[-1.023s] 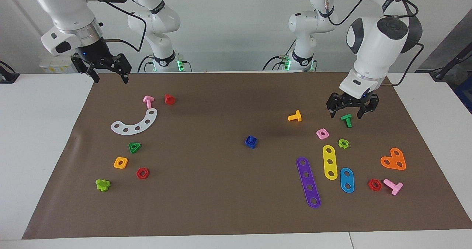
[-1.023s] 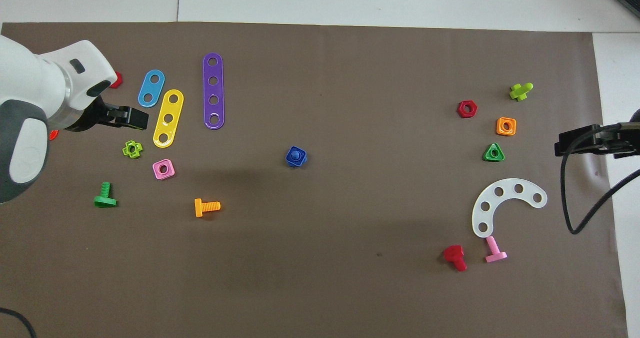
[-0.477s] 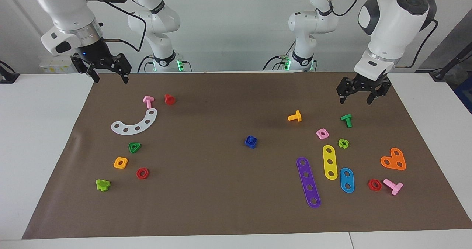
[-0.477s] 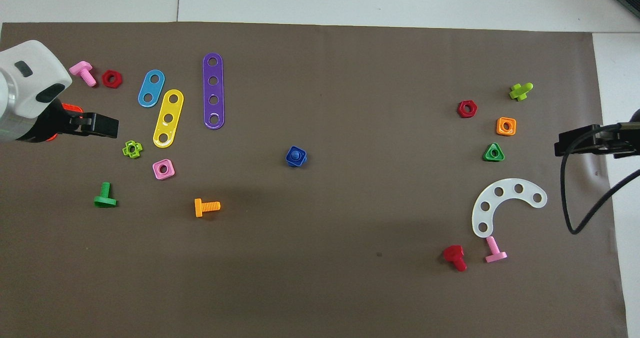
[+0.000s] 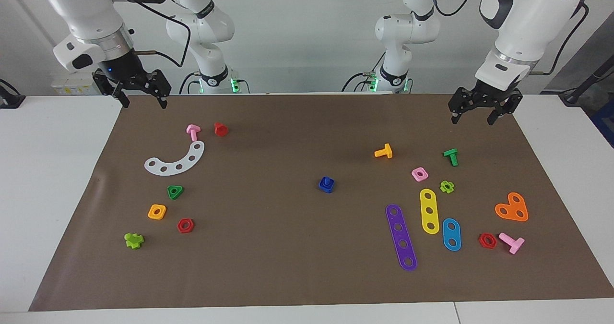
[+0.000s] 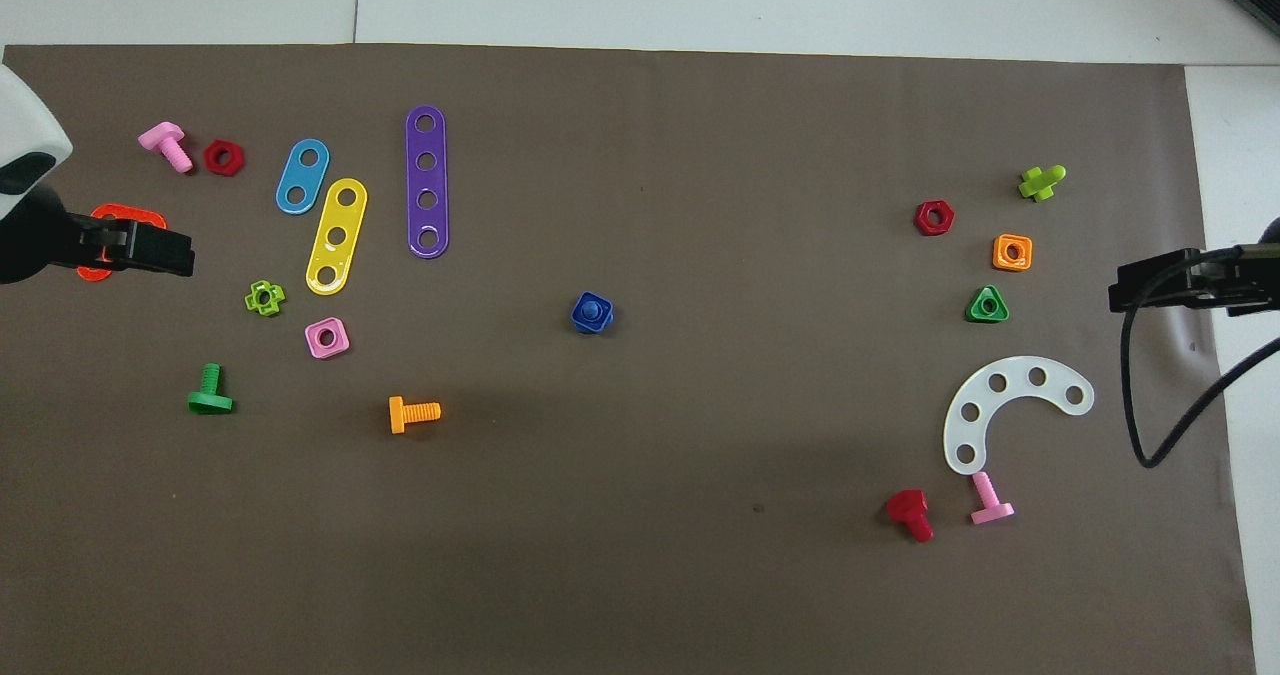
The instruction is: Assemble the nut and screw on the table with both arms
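Mid-mat: nut and screw sit together as one dark-blue piece, roughly central on the brown mat that covers the counter. The stub of the screw pokes up through the nut's hole, so the pair reads as already joined. Judgement: the assembly looks done, and it was probably set down in the middle where either arm can reach it.

Left claw hangs in the air over the mat edge at the left arm's end, above and apart from the green bolt. Fingers spread, nothing between them. Seen from overhead it overlaps the orange heart plate, but the facing view shows it well clear of anything.

Right claw hangs over the mat corner at the right arm's end, also spread and empty. This arm waits.

Both claws empty and out at the ends fits a parked pose, which keeps them off the loose parts.

Clutter: pink square nut and orange bolt lie toward the left arm's end, orange square nut toward the right arm's. All lie well apart from the blue pair
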